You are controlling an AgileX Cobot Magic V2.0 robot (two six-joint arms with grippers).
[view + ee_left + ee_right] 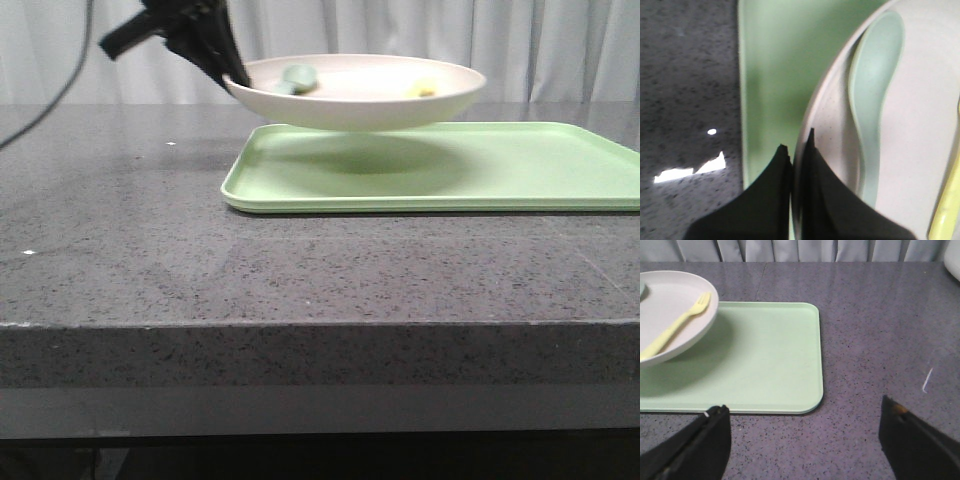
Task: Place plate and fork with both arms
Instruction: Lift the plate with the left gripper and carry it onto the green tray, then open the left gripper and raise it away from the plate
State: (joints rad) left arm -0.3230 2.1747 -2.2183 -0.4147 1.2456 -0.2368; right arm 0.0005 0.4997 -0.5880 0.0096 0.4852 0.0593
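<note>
The cream plate (360, 95) hangs in the air above the light-green tray (440, 165), casting a shadow on it. My left gripper (232, 75) is shut on the plate's left rim (812, 125), one finger under it and one inside. The pale-yellow fork (675, 327) lies in the plate, tines pointing away from me; a bit of it shows as fork (425, 89). A grey-green spoon (875, 85) also lies in the plate. My right gripper (802, 412) is open over bare tabletop near the tray's right front corner, holding nothing.
The tray (765, 360) lies flat on the dark speckled table (120, 220). A white curtain hangs behind. A pale object (954, 260) shows at the table's far right edge.
</note>
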